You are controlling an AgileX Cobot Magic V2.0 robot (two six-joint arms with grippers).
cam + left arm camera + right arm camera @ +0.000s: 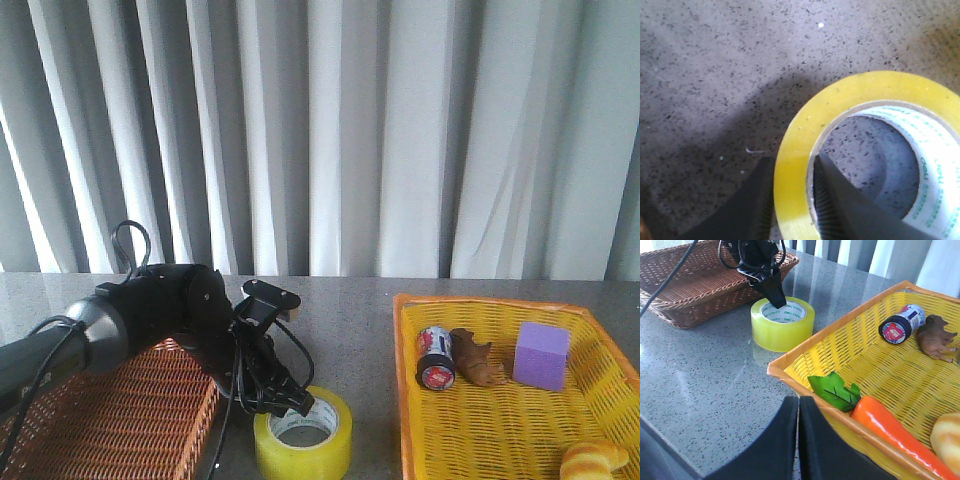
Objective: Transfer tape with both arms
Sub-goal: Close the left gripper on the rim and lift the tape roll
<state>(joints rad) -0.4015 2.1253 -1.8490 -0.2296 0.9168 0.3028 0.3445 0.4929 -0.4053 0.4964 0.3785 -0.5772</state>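
Low in the frame, the left hand (292,402) pinches the tape (303,434) wall; the right hand (798,440) is closed.

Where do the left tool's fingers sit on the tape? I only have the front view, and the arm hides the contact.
Observer: The left wrist view shows the left tool straddling the wall of the tape, with one finger outside and one inside the core.
Operator: Is the right tool anywhere? It's outside my view.
Observer: Yes. In the right wrist view, the right tool is shut and empty, over the table beside the yellow basket.
Operator: Is there anything in the basket that I'm missing?
Observer: A carrot with green leaves lies in its near corner.
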